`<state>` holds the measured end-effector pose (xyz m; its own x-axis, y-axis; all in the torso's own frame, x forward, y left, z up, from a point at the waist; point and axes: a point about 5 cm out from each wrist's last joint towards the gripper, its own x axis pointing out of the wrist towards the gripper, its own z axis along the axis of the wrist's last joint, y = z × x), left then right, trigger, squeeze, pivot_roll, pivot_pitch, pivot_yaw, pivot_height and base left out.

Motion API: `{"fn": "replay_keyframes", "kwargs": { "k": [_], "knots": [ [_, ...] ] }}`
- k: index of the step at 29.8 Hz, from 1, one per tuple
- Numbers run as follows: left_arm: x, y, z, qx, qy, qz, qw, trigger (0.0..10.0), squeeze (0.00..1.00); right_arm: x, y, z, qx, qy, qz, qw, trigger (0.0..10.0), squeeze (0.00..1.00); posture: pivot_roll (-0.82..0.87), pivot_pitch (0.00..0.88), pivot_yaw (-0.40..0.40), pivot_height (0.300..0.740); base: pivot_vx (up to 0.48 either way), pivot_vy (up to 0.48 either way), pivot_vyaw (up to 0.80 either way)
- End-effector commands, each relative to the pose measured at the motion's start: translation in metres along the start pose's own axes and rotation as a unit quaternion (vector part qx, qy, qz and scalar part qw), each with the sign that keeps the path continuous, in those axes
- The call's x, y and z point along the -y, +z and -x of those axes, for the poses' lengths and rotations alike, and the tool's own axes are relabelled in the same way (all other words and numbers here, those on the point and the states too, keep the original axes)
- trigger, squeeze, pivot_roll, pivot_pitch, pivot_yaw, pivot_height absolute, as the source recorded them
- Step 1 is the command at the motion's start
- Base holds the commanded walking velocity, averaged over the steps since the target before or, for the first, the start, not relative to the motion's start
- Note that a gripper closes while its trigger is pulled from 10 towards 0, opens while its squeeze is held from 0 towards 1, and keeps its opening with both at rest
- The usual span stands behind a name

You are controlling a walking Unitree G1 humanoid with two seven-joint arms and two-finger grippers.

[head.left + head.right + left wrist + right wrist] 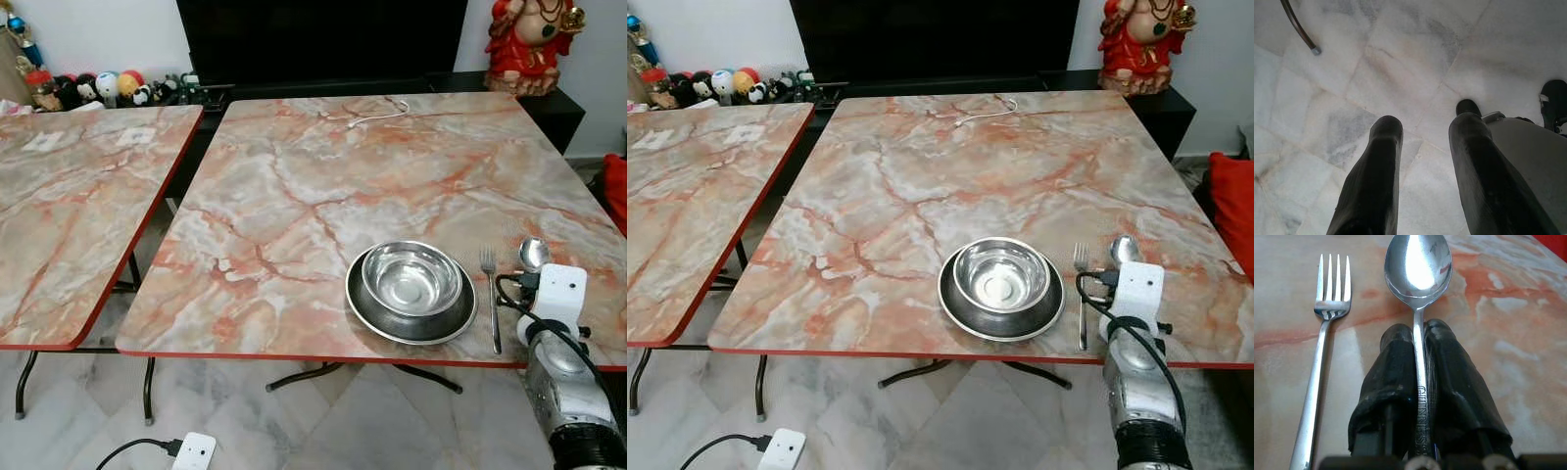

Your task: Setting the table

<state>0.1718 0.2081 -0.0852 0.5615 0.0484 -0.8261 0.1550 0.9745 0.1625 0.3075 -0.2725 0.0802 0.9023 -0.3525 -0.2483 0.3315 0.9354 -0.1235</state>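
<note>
A steel bowl [411,278] sits inside a darker steel plate [364,300] near the front edge of the marble-patterned table [294,196]. Just right of the plate lies a fork [489,294], tines pointing away from me. My right gripper [1419,335] is shut on the handle of a spoon [1419,264], which is held just above the table beside the fork, on its right; its bowl [534,253] shows past my right wrist. My left gripper [1422,132] hangs open over the tiled floor, holding nothing.
A second marble table [69,196] stands to the left with a gap between. A white cable [377,116] lies at the far edge. Behind are a dark TV cabinet [323,39], small toys [98,88] and a red statue [529,39]. My left wrist camera shows above the floor.
</note>
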Motion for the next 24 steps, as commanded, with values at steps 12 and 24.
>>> {"fn": "replay_keyframes", "kwargs": {
  "k": [12, 24],
  "knots": [
    [-0.0043, -0.0056, 0.0012, -0.013, 0.004, -0.003, 1.000, 10.0, 0.00, -0.0059, -0.0131, -0.0004, -0.030, 0.010, -0.027, 0.999, 10.0, 0.00, -0.09, 0.033, 0.075, 0.740, 0.000, 0.000, 0.00],
    [-0.0030, -0.0052, 0.0010, -0.013, 0.003, -0.002, 1.000, 10.0, 0.00, -0.0055, -0.0118, -0.0037, -0.034, 0.010, -0.039, 0.999, 10.0, 0.00, -0.09, 0.032, 0.073, 0.740, 0.000, 0.000, 0.00]
  ]
}}
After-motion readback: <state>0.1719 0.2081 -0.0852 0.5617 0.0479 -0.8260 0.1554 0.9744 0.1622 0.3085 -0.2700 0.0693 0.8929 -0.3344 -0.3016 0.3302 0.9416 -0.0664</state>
